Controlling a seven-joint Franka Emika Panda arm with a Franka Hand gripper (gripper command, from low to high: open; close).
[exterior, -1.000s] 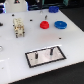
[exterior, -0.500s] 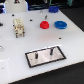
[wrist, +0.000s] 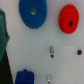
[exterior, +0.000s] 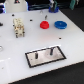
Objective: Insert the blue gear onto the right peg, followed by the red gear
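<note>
The blue gear [exterior: 60, 24] lies flat on the white table, toward the exterior view's right. The red gear [exterior: 45, 24] lies just to its left, apart from it. Both also show in the wrist view, the blue gear [wrist: 32, 12] and the red gear [wrist: 68, 19], seen from above. The black-framed pale plate [exterior: 56, 56] sits nearer the front with two dark pins. The right peg [exterior: 50, 51] stands bare, and so does the other pin [exterior: 36, 55]. My gripper's fingers show in the wrist view.
A pale fixture with dark spots [exterior: 19, 27] stands at the exterior view's left. A small blue object [exterior: 52, 8] with a dark shape above it sits at the back, and also shows in the wrist view [wrist: 24, 77]. Two small studs [wrist: 51, 51] stick up from the table.
</note>
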